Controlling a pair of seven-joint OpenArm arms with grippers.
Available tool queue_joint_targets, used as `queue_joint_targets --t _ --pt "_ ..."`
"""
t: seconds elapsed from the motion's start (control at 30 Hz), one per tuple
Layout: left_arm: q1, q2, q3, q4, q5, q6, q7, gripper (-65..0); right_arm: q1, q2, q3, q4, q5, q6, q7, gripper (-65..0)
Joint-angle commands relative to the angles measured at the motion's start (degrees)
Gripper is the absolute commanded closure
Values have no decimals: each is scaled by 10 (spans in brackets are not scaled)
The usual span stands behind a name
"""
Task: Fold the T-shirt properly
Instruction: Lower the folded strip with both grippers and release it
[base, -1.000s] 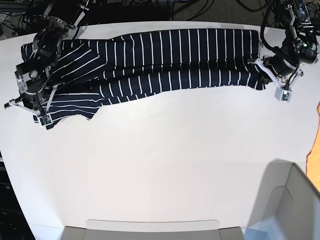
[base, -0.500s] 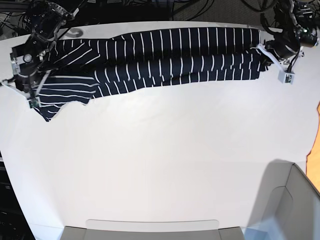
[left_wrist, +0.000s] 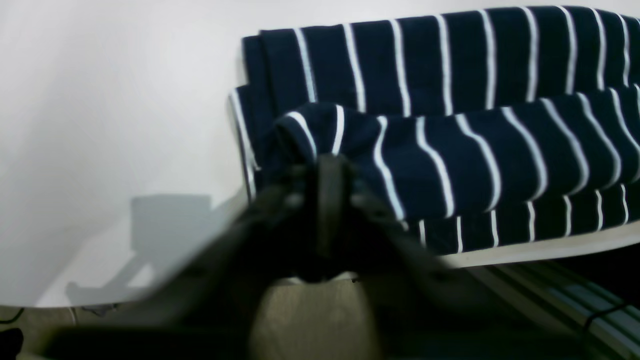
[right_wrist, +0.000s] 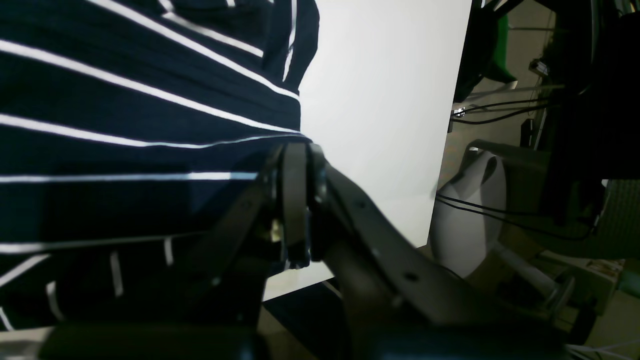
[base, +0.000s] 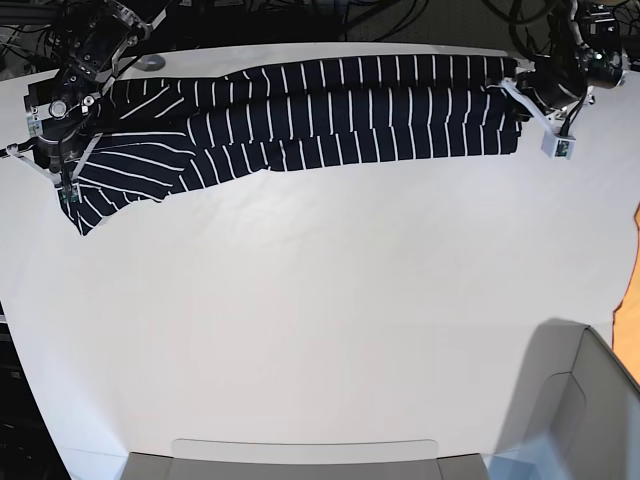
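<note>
No brand, label or writing legible on the T-shirt (base: 330, 110), spread along the worktop's (base: 330, 300) far edge. Right gripper (right_wrist: 295, 150) pinched shut on its hem. Left gripper (left_wrist: 327, 165) against the other end, blurred; grip impossible to tell.

T-shirt (base: 350, 110): soft, matt knitted cloth, dark navy with thin white stripes, its folded layers forming rounded, slightly rumpled edges. Worktop (base: 320, 310): smooth, matt white surface, faintly sheened beside the T-shirt. Right gripper (right_wrist: 296, 150): dark, matt, hard-looking fingers with small fasteners. Left gripper (left_wrist: 327, 165): equally dark and matt, but blurred, so its texture cannot be told.
</note>
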Motion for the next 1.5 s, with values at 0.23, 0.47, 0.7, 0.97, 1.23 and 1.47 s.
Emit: queue_joint_targets --t 0.23,0.47,0.7,0.97,1.23,1.47 --pt "24 -6 -2 10 -7 -4 -45 -232 5 6 1 9 1 6 7 -108" --pt "22 -5 -3 6 -7 -4 -50 -250 5 9 -19 -8 0 6 7 -211" --pt "-13 19 -9 -7 -1 0 -51 -399 5 9 -20 -28 0 6 7 -211" --pt "-37 21 -9 -48 35 0 -49 -399 6 11 -20 -28 0 6 7 -211" --pt "-48 21 -7 -127 45 -4 -54 -400 4 11 -47 -30 0 6 7 -211" --pt "-51 15 -4 -152 46 -4 -85 -400 0 11 -51 -30 -1 6 7 -211"
